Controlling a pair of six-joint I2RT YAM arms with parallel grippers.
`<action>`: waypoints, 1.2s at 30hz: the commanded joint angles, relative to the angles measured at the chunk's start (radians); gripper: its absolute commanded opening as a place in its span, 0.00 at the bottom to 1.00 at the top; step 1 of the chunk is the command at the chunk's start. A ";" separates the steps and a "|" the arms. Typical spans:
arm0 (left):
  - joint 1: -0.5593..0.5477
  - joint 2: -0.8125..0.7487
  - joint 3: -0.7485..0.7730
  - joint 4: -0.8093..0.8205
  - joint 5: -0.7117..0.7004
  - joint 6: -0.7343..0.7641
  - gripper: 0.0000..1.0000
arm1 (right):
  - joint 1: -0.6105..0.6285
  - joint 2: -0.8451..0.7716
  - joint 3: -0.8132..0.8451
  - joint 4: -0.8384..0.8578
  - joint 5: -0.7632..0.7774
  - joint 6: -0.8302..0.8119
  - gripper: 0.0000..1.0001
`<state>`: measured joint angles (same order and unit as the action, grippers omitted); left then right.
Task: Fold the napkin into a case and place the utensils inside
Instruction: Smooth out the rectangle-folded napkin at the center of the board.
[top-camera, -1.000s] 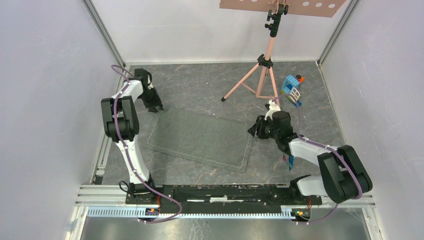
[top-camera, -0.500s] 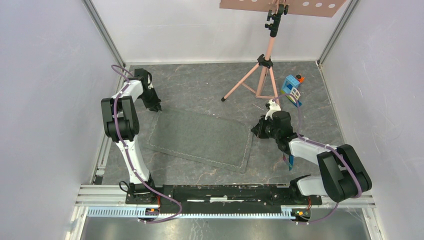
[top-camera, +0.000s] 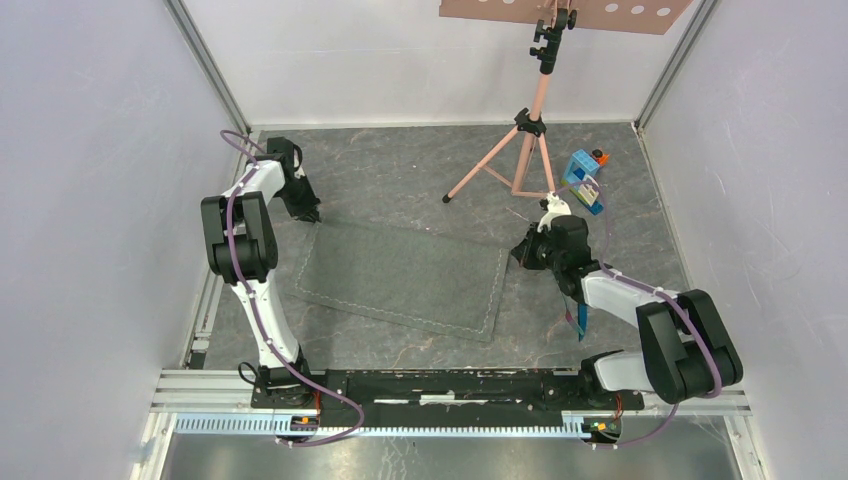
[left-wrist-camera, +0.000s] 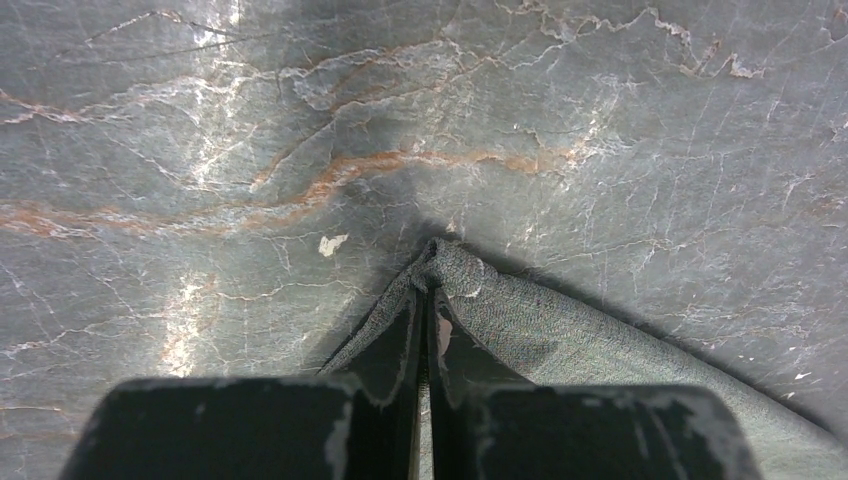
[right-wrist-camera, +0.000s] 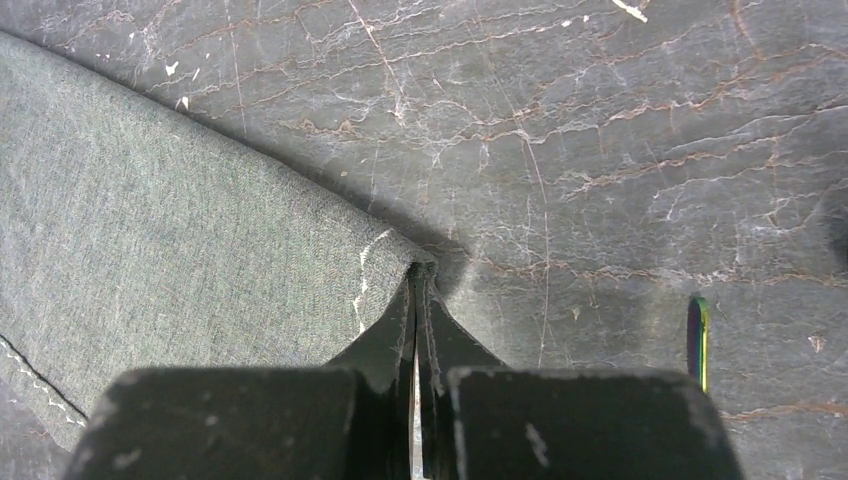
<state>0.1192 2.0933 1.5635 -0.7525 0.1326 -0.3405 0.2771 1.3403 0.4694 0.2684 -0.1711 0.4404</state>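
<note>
The dark grey napkin (top-camera: 400, 280) lies flat on the marbled floor between the arms. My left gripper (top-camera: 308, 212) is shut on its far left corner; in the left wrist view the gripper (left-wrist-camera: 427, 293) pinches the bunched napkin (left-wrist-camera: 570, 345) corner. My right gripper (top-camera: 524, 250) is shut on the far right corner; in the right wrist view the gripper (right-wrist-camera: 418, 276) holds the napkin (right-wrist-camera: 180, 220) tip. Blue utensils (top-camera: 579, 321) lie under my right forearm. One utensil end (right-wrist-camera: 700, 342) shows to the right of the fingers.
A pink tripod (top-camera: 520, 150) stands at the back centre. A blue-and-white toy block house (top-camera: 583, 180) sits just behind my right gripper. White walls and metal posts enclose the floor on three sides.
The left gripper has closed on the far left corner. The right gripper has shifted slightly right and away, and now grips the far right corner, drawing the napkin's far edge taut.
</note>
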 joint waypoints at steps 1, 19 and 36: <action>0.016 -0.045 0.010 0.026 -0.004 0.055 0.05 | -0.009 0.018 0.043 0.035 -0.006 0.006 0.00; 0.016 -0.071 -0.012 0.002 -0.021 0.067 0.36 | -0.009 0.082 0.003 0.107 -0.158 0.006 0.39; 0.017 -0.046 -0.009 -0.001 -0.033 0.078 0.24 | -0.010 0.091 0.007 0.136 -0.161 0.012 0.13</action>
<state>0.1291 2.0827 1.5517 -0.7536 0.1268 -0.3389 0.2726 1.4548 0.4728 0.3683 -0.3363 0.4553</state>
